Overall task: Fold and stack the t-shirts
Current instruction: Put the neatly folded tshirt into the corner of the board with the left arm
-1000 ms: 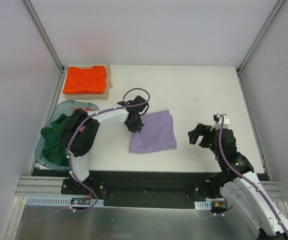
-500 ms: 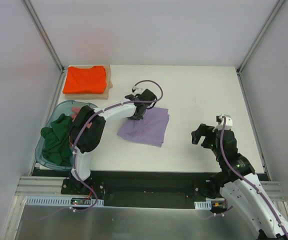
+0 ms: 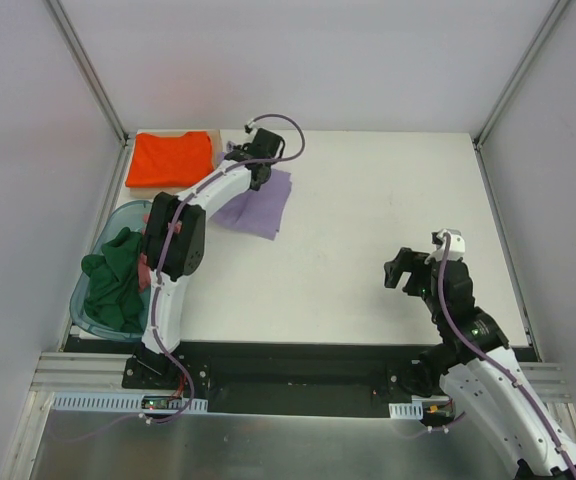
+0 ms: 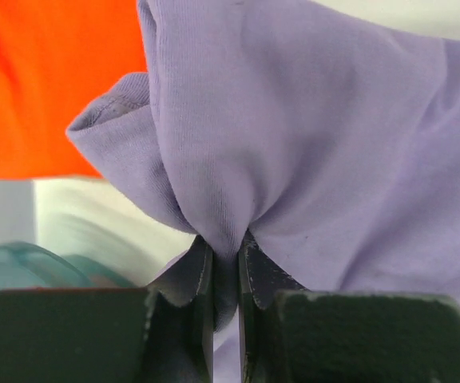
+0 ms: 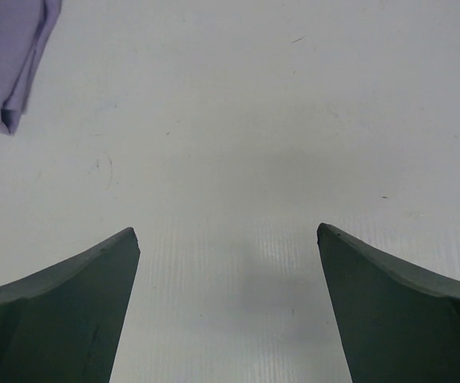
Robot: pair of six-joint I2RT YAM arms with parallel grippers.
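My left gripper [image 3: 253,170] is shut on the folded lavender t-shirt [image 3: 260,202] and holds it by a pinched edge at the back left, just right of the folded orange t-shirt [image 3: 171,158]. In the left wrist view the lavender t-shirt [image 4: 310,144] bunches up between my jaws, with the orange t-shirt [image 4: 46,88] behind it. The dark green t-shirt [image 3: 113,280] lies crumpled in the teal tub [image 3: 90,315], with a bit of the pink t-shirt [image 3: 149,218] showing beside it. My right gripper [image 3: 400,272] is open and empty over bare table; a lavender corner [image 5: 10,56] shows in its wrist view.
The orange t-shirt lies on a flat tan board [image 3: 215,170] at the back left corner. The teal tub stands at the left edge of the white table [image 3: 388,200]. Metal frame posts rise at the back corners.
My left gripper has carried the lavender t-shirt from the table's middle to the back left, next to the orange t-shirt. The right arm has hardly moved.
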